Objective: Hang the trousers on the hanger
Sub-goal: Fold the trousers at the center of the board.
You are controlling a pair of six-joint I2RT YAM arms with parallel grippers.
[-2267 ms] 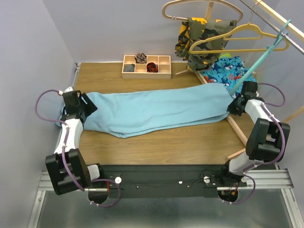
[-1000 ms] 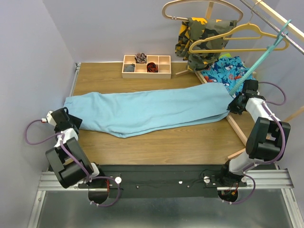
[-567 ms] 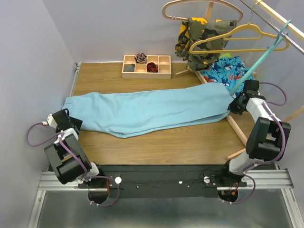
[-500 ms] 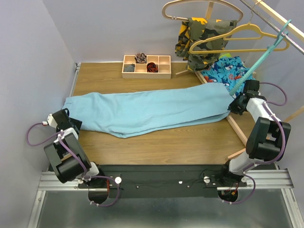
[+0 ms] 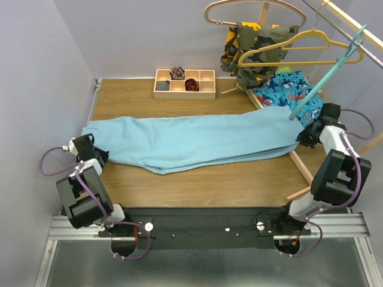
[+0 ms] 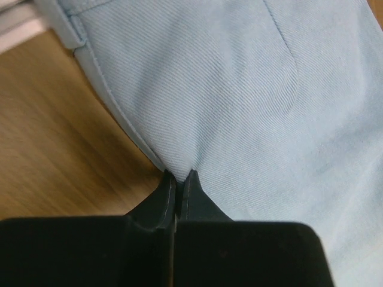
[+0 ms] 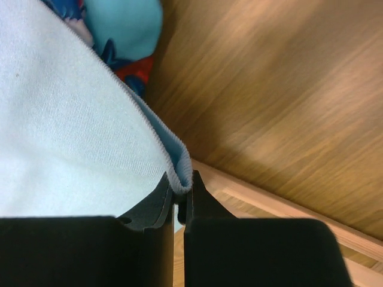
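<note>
The light blue trousers [image 5: 191, 139] lie stretched flat across the wooden table, left to right. At their left end, my left gripper [image 5: 102, 156] is shut on the hem edge; the left wrist view shows the fingertips [image 6: 169, 182] pinching the trousers [image 6: 239, 89] just over the tabletop. My right gripper [image 5: 305, 136] is shut on the right end, where a ribbed fold of the trousers [image 7: 72, 131] sits between its fingertips [image 7: 197, 182]. The teal hanger [image 5: 326, 75] hangs slanted from the rail, its low end just above the right gripper.
A compartmented wooden tray [image 5: 206, 94] sits at the back. A camouflage garment [image 5: 254, 51], a yellow hanger [image 5: 299, 51] and a pale wooden hanger [image 5: 251, 7] hang at the back right. Shark-print cloth [image 5: 284, 89] lies under the teal hanger. A wooden strip [image 5: 302, 168] crosses the right side.
The left gripper has moved in and closed on the trousers' left edge. The right gripper has shifted right with its end, pulling the trousers straighter.
</note>
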